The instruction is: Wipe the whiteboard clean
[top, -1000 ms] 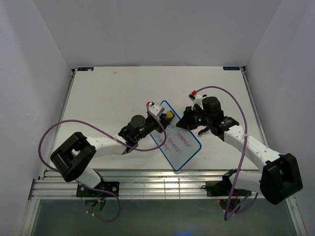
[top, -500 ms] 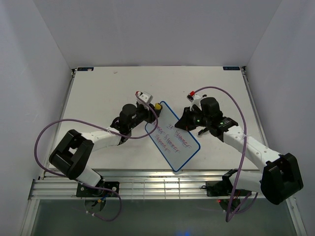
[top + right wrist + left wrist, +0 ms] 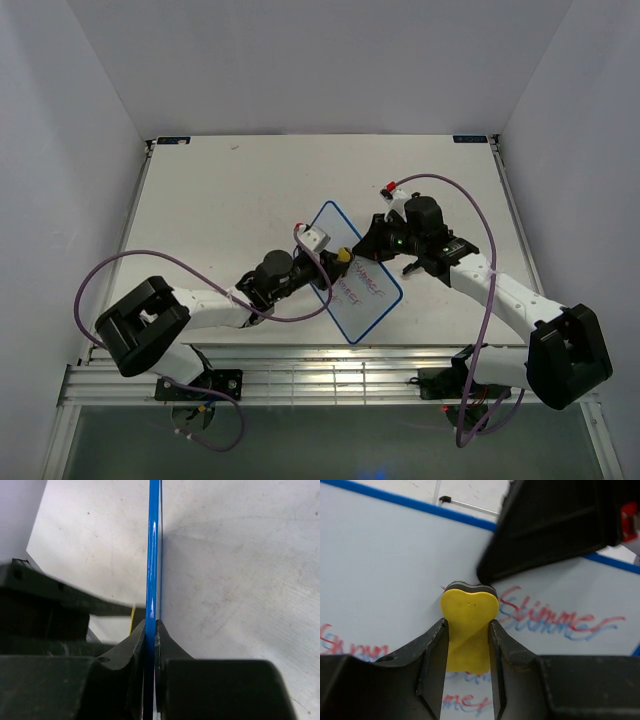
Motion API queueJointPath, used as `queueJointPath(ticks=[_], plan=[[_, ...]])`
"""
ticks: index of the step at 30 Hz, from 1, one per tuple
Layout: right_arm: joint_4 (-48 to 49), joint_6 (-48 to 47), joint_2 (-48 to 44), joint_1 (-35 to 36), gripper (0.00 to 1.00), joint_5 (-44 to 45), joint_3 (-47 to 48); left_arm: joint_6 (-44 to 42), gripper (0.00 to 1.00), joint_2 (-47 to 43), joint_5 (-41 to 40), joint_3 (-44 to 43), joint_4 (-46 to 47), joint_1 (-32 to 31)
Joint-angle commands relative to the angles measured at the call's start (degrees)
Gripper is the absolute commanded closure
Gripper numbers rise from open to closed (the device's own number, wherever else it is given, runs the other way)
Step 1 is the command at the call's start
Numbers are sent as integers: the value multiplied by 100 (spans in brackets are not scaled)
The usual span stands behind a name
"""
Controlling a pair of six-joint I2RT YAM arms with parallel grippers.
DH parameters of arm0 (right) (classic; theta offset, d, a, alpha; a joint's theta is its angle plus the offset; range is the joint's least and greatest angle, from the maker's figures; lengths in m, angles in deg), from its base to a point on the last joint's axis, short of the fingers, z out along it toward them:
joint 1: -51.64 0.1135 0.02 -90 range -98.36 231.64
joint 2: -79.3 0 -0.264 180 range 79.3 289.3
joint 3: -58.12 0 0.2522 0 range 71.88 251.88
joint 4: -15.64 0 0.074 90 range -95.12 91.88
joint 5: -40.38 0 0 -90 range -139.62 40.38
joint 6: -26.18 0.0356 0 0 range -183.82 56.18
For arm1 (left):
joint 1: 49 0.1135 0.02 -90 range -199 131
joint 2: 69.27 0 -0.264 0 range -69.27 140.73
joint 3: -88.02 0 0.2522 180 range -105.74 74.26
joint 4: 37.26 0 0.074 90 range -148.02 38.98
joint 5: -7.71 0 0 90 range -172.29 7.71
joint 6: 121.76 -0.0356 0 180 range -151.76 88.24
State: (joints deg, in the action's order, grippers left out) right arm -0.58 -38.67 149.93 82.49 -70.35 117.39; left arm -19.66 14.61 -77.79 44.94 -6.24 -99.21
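Observation:
The whiteboard [image 3: 352,270], white with a thin blue rim, is held up tilted over the table's middle. Red-purple handwritten lines cover its lower part; its upper part is blank. My left gripper [image 3: 338,260] is shut on a small yellow sponge [image 3: 343,257] and presses it against the board face. In the left wrist view the sponge [image 3: 469,622] sits between my fingers [image 3: 434,655], next to the writing on the whiteboard [image 3: 380,565]. My right gripper [image 3: 376,240] is shut on the board's right edge. In the right wrist view the blue rim [image 3: 153,555] runs straight up from my pinched jaws.
The white table [image 3: 220,190] has walls on three sides. The two grippers are close together over the board. Purple cables loop from both arms. A slatted metal rail [image 3: 320,385] runs along the near edge.
My left gripper swept the sponge from the board's upper left corner down and right onto the board. The upper writing is gone. The board has turned a little, held by the right gripper.

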Motion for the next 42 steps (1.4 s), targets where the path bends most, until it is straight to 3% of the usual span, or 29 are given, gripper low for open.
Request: queueJointPath(ticks=[1, 8, 15, 19, 27, 33, 42], plan=[[1493, 341, -32, 220, 92, -361, 203, 565, 100, -117, 88, 408, 540, -645], [1635, 588, -119, 220, 92, -607, 124, 399, 98, -99, -756, 506, 629, -814], [1319, 640, -287, 228, 92, -318, -104, 293, 96, -301, -1424, 375, 128, -305], [1292, 728, -287, 246, 92, -212, -280, 434, 96, -381, -1118, 375, 84, 326], [1642, 860, -243, 439, 92, -212, -561, 355, 97, -21, -511, 41, 102, 934], [1924, 983, -225, 518, 92, 24, -632, 539, 100, 313, 543, -205, 146, 873], [2188, 1124, -357, 518, 92, 666, -588, 864, 100, 261, 219, 75, 154, -146]])
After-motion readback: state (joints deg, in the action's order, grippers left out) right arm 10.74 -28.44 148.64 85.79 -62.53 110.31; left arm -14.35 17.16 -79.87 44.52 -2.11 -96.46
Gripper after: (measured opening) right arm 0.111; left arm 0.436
